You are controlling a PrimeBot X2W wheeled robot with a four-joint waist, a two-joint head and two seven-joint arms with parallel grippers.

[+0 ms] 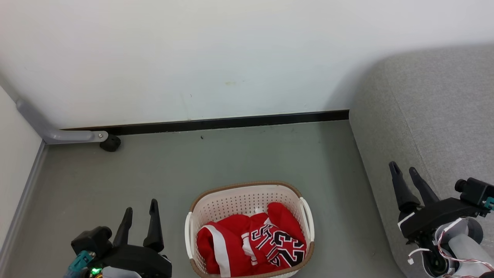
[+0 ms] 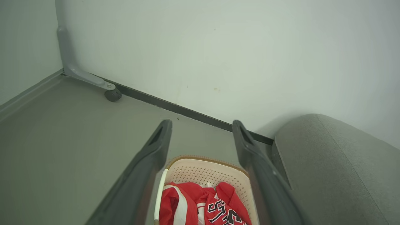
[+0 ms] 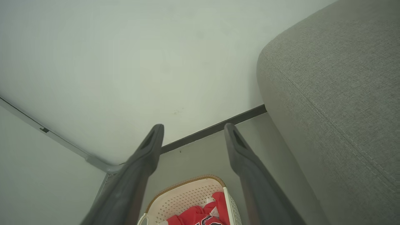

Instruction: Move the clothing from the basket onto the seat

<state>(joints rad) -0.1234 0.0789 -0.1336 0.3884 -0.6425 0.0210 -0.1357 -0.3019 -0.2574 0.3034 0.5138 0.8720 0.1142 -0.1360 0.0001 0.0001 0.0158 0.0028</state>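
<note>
Far left, at the foot of the wall (image 1: 193, 58): grey bracket (image 1: 58, 135) w/ a black wheel (image 1: 110, 143) at its end, resting on the floor (image 1: 270, 154).

Lower left: left gripper (image 1: 141, 206), fingers pointing up the head view, jaws apart & holding nothing. It's over the floor just left of the basket (image 1: 247, 184), not touching it.

Ctr bottom: basket stands on the floor, cream w/ holes, brown rim, white side handles. The clothing (image 1: 251, 243) lies inside, bunched at the near end. Striped piece (image 1: 218, 247) is on the left w/ a white band; jersey (image 1: 283, 243) w/ black-and-white 23 is on the right. Both are crumpled & touching each other.

Lower right: right gripper (image 1: 403, 168), jaws apart, holding nothing, in front of the seat (image 1: 436, 116) at its left edge, well apart from the basket.

Right: seat is grey fabric w/ a stitched seam, its far end near the wall. In both wrist views the basket & red cloth show low btwn the spread fingers.
</note>
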